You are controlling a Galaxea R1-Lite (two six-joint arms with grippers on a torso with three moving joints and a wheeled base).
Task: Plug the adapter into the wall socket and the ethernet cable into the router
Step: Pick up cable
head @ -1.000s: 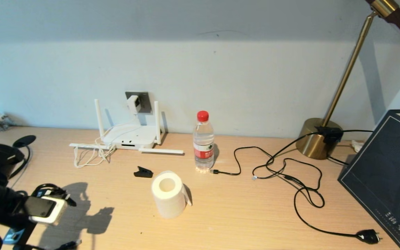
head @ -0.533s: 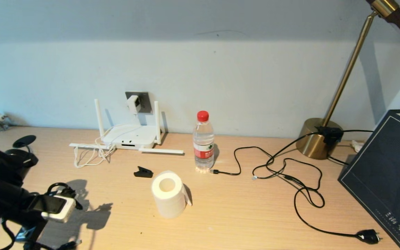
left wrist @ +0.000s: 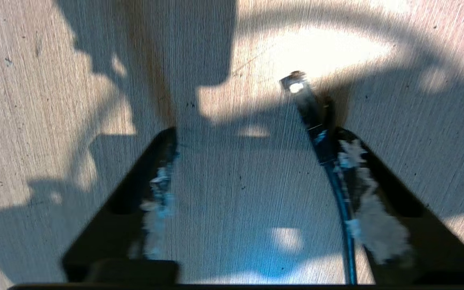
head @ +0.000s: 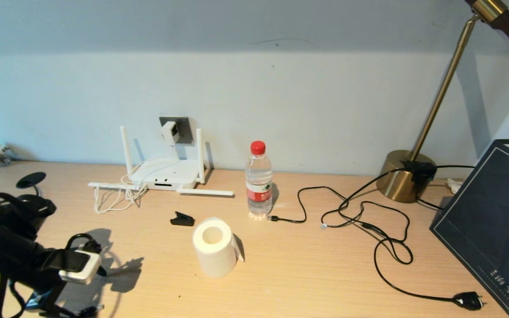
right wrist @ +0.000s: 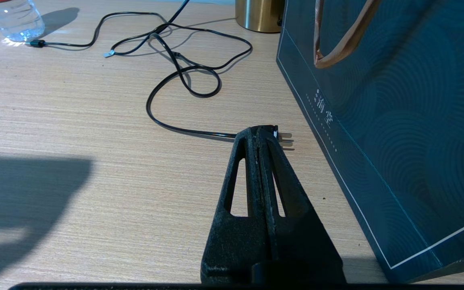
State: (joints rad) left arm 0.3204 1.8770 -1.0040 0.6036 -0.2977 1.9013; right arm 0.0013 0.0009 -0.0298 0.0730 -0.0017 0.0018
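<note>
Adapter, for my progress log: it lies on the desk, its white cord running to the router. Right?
No. The head view shows the adapter on the wall socket, not the desk; its cord does run to the router.

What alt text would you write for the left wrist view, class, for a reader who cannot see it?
The left gripper hangs open over the shadowed wooden desk, with the black ethernet cable running along one finger. The cable's clear connector lies just beyond the fingertips in a patch of light.
</note>
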